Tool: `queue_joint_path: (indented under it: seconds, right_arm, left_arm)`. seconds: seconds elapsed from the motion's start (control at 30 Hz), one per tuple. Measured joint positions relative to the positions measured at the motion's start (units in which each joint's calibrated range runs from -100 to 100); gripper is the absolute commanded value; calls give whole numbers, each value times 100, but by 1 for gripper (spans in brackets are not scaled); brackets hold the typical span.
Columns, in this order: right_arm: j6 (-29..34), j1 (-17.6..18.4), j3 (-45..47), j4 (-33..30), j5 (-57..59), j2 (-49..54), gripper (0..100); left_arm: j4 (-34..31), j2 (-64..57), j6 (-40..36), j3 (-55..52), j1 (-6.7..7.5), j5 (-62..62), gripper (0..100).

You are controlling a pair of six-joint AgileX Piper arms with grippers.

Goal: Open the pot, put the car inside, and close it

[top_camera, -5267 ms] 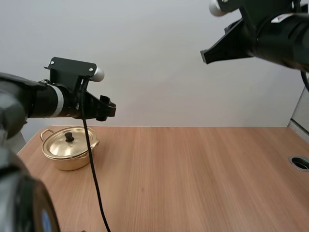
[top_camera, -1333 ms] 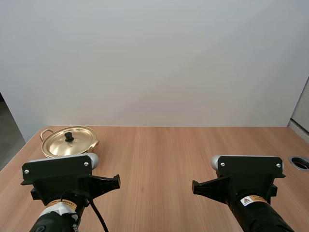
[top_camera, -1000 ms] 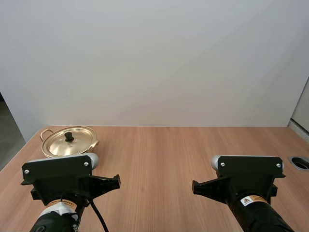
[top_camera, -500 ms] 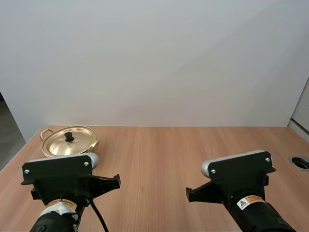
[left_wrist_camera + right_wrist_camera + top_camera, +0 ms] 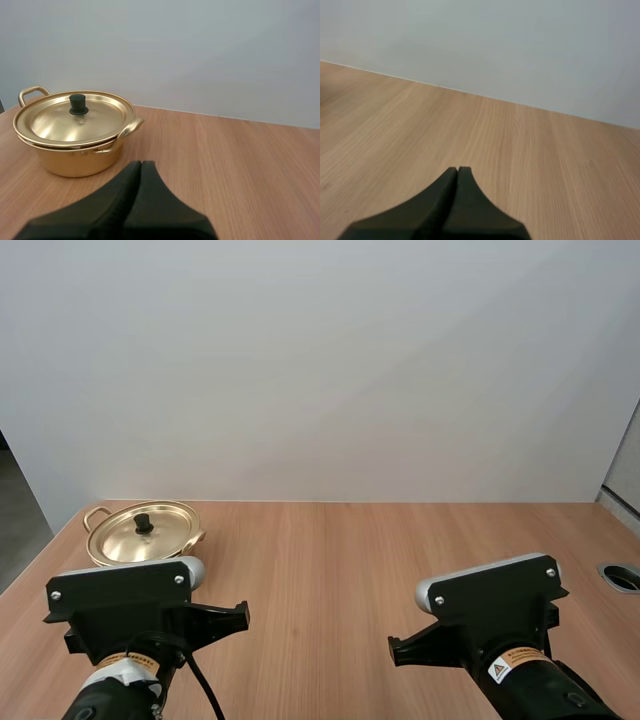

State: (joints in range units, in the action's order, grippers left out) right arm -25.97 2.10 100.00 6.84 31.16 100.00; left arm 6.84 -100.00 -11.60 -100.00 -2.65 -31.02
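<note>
A gold pot (image 5: pixel 142 538) with its lid (image 5: pixel 141 533) on and a black knob (image 5: pixel 144 522) stands at the table's far left. In the left wrist view the pot (image 5: pixel 75 132) sits a short way ahead of my left gripper (image 5: pixel 140 164), whose fingers lie together as one dark wedge, holding nothing. My right gripper (image 5: pixel 457 170) is likewise shut and empty, pointing over bare wood. Both arms sit low at the near edge, left arm (image 5: pixel 135 635) and right arm (image 5: pixel 495 630).
The wooden table (image 5: pixel 380 560) runs to a white wall at the back. A round cable hole (image 5: pixel 623 577) lies at the table's right edge.
Both arms have come down from high above the table to the near edge. In the last second the right arm tilted and shifted slightly left; the left arm stayed still.
</note>
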Motion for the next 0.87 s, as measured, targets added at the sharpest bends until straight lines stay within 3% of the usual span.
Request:
queue_joint_path:
  seconds: [0.13,0.3,0.87]
  right_arm:
    - [559,0,0,-478,0,0,0]
    - [1211,0,0,-542,0,0,0]
    - [1717,0,0,-492,0,0,0]
  left_arm:
    - [0,0,0,0,0,0,0]
    - [0,0,0,0,0,0,0]
    - [0,0,0,0,0,0,0]
